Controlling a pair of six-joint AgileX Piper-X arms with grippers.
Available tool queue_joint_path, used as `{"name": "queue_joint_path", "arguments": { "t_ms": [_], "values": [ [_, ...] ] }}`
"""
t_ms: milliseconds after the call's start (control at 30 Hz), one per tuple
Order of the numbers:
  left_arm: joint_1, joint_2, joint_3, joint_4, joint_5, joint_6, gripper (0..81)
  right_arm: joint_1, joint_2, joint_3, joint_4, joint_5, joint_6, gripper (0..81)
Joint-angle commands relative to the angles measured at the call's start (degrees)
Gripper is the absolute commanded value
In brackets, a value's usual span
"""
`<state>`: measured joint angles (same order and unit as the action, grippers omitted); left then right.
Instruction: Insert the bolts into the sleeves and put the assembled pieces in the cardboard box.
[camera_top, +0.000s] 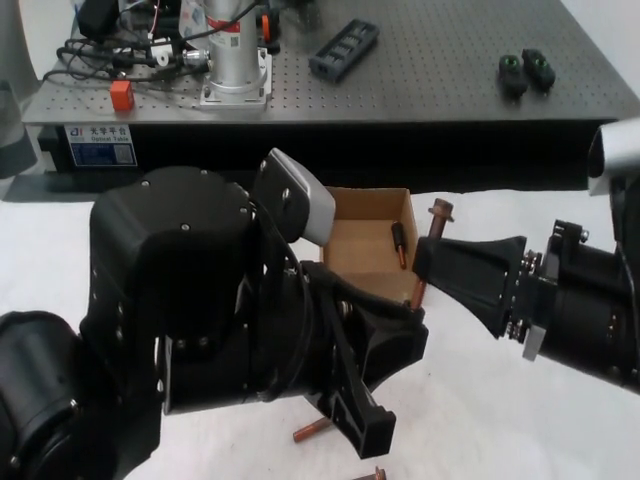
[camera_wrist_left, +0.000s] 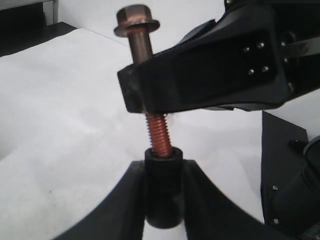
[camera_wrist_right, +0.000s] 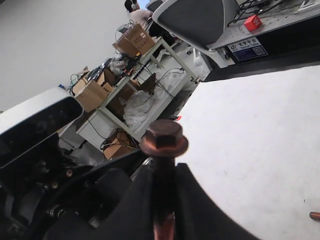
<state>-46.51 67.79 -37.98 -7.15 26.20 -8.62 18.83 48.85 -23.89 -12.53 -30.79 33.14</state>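
Copper bolt (camera_wrist_left: 158, 132); black sleeve (camera_wrist_left: 162, 172)

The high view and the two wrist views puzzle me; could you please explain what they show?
Two robot arms stand at a white bench. The high view looks down from behind them; each wrist view rides on one arm. The right claw grips a copper bolt. The left claw grips a black sleeve, with the bolt's threaded end at its mouth. Farther off stands a cardboard box with one piece inside; a loose bolt lies by the left arm.
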Motion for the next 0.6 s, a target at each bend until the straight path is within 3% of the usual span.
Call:
{"name": "queue_joint_path", "arguments": {
  "t_ms": [0,67,100,267,300,400,567],
  "values": [
    [-0.1,-0.5,-0.5,-1.6,0.0,-0.2,0.7,0.1,0.0,-0.3,1.7,-2.8,-0.8,1.8],
    [-0.1,-0.5,-0.5,-1.6,0.0,0.1,0.7,0.1,0.0,-0.3,3.8,-2.8,-1.5,0.1],
    [-0.1,-0.5,-0.5,-1.6,0.0,0.1,0.7,0.1,0.0,-0.3,4.7,-3.0,-2.8,4.0],
    [-0.1,-0.5,-0.5,-1.6,0.0,1.0,0.7,0.1,-0.3,-0.3,4.3,-3.9,-4.9,45.3],
    [-0.1,-0.5,-0.5,-1.6,-0.2,1.8,0.7,-0.1,-0.5,-0.4,4.5,-3.5,-4.8,47.3],
    [-0.1,-0.3,-0.5,-2.2,-4.0,2.7,0.7,-2.1,-2.3,-0.3,5.3,-3.4,-4.8,43.5],
    [1.4,2.2,-0.5,-11.1,-6.7,2.7,0.7,-8.8,-9.8,-0.3,7.6,-3.4,-4.8,42.2]
  ]
}}
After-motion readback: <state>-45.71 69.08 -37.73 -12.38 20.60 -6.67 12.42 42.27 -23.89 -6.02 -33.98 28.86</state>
